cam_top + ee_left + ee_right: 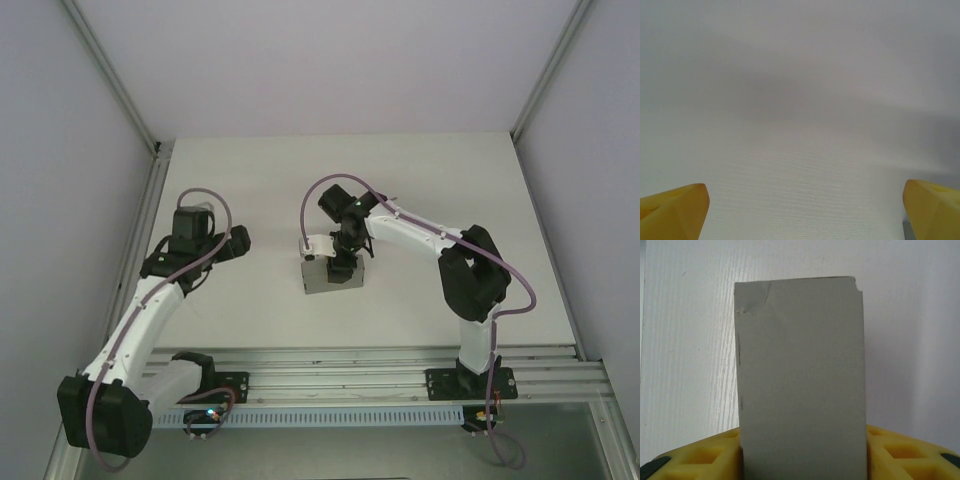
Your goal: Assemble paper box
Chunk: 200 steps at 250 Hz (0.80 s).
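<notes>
The paper box (pixel 322 278) is a small squarish box of plain grey card, standing on the white table just in front of centre. My right gripper (pixel 341 262) comes down on it from above. In the right wrist view the grey box (pixel 800 365) runs up between the yellow fingers (pixel 710 457), and both of them press against its sides. My left gripper (pixel 236 243) hangs over bare table to the left, well apart from the box. Its yellow fingertips (pixel 675 210) stand wide apart with nothing between them.
The white table (pixel 420 170) is enclosed by pale walls at the back and on both sides. A metal rail (pixel 350 365) with the arm bases runs along the near edge.
</notes>
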Each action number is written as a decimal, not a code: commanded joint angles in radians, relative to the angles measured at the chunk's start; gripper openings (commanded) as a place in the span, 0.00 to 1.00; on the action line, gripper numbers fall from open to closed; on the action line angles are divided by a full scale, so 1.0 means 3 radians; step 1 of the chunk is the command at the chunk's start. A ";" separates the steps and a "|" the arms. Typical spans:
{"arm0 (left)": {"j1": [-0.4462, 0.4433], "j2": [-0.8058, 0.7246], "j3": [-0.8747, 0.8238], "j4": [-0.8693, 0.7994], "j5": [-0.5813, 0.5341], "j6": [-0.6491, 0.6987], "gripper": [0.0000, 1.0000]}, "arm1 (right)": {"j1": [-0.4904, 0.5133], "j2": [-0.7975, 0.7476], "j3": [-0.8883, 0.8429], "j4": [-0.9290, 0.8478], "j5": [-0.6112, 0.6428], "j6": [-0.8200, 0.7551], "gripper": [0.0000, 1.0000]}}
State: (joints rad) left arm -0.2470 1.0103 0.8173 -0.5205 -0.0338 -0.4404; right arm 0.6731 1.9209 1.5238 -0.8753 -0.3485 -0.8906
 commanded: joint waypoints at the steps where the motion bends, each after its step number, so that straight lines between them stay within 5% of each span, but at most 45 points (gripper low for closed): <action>1: 0.0022 -0.0119 -0.0071 0.0028 0.0031 -0.0034 1.00 | 0.0032 0.0028 0.0092 -0.0161 0.0051 0.0006 0.46; 59: 0.0022 -0.0197 -0.0059 0.0014 -0.0004 -0.0055 1.00 | 0.0087 -0.0293 -0.0039 0.0376 0.0703 0.0138 0.40; 106: 0.0021 -0.0217 -0.0081 0.0008 -0.0126 -0.0093 1.00 | 0.0199 -0.0737 -0.0927 0.2226 0.1910 0.0023 0.37; 158: 0.0020 -0.0184 -0.0082 0.0026 -0.0124 -0.0095 1.00 | 0.0340 -0.0551 -0.1530 0.3356 0.2402 -0.0194 0.36; 200: 0.0021 -0.0191 -0.0101 0.0076 -0.0181 -0.0037 1.00 | 0.0476 -0.0439 -0.1807 0.3589 0.2430 -0.0288 0.45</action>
State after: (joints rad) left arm -0.2470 0.9581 0.8040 -0.5190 -0.0578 -0.4522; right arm 0.7887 1.7714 1.0248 0.0586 0.3183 -0.9421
